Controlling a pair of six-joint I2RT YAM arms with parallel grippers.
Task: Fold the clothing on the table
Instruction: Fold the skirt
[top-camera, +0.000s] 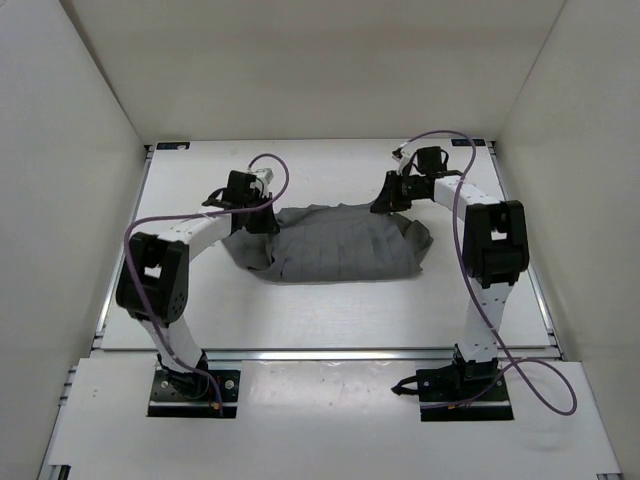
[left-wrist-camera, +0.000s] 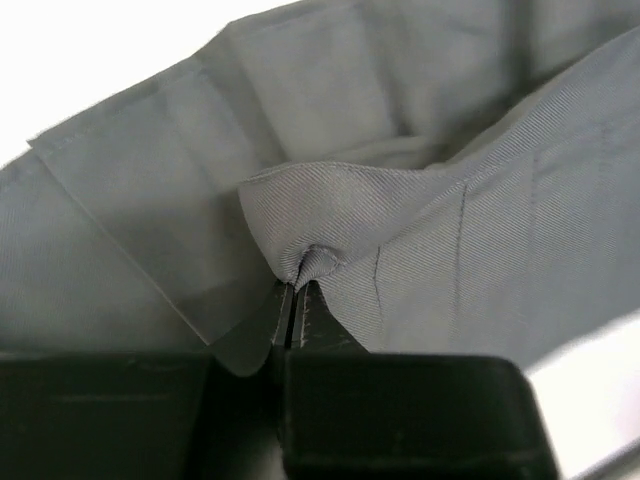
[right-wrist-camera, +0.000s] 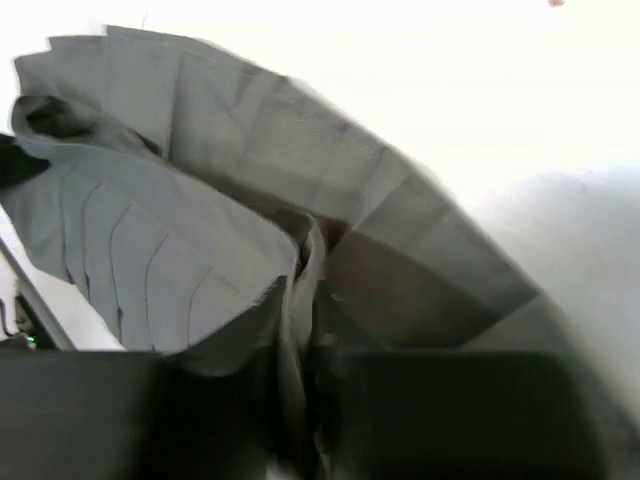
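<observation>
Grey skirt (top-camera: 335, 245) lies bunched at middle of desk (top-camera: 300, 320). Closed left hand (left-wrist-camera: 297, 292) pinches its far-left corner, right hand (right-wrist-camera: 303, 265) its far-right corner. Best: lift both evenly, keep fabric taut, draw toward near edge.

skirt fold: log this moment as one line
skirt: rumpled on table | left tool: shut on skirt fold | right tool: slightly open on skirt, view blurred | fold: not done
</observation>
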